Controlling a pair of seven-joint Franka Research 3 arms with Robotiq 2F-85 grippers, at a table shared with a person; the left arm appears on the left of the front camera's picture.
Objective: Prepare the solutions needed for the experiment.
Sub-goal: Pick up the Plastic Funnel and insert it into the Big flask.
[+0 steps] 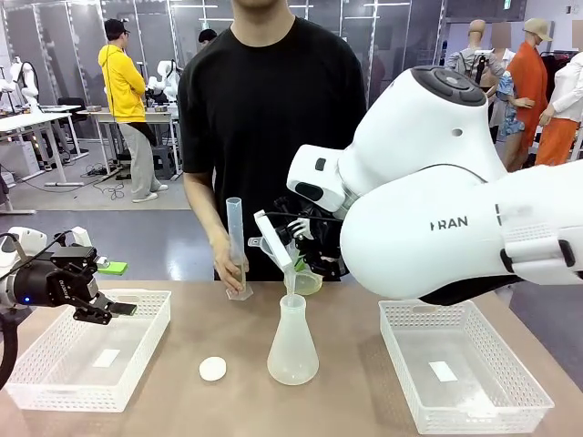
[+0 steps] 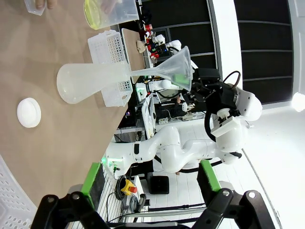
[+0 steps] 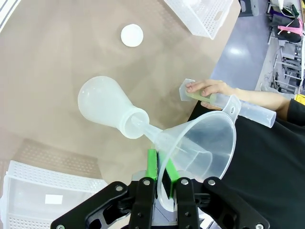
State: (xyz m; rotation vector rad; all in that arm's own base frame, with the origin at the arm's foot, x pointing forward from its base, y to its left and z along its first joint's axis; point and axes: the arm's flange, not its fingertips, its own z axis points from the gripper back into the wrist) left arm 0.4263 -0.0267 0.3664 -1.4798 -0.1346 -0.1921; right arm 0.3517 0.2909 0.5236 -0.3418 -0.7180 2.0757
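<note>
A frosted conical flask (image 1: 293, 344) (image 3: 106, 102) (image 2: 86, 83) stands mid-table; I cannot make out the solutions inside it. A clear funnel (image 1: 273, 238) (image 3: 205, 143) (image 2: 176, 69) tilts above it with its stem in the flask's neck. My right gripper (image 1: 308, 241) (image 3: 161, 167) is shut on the funnel's rim, green pads on either side of it. Over the left tray my left gripper (image 1: 114, 309) (image 2: 147, 210) hangs open, holding nothing. Behind the flask is a beaker (image 1: 308, 282) (image 2: 112, 12) holding yellow-green liquid.
The person's hand (image 1: 228, 269) (image 3: 209, 88) steadies a tall graduated cylinder (image 1: 235, 237) (image 3: 248, 107) at the far edge. White mesh trays sit left (image 1: 55, 382) and right (image 1: 510, 405). A small white round cap (image 1: 212, 368) (image 3: 131, 35) lies left of the flask.
</note>
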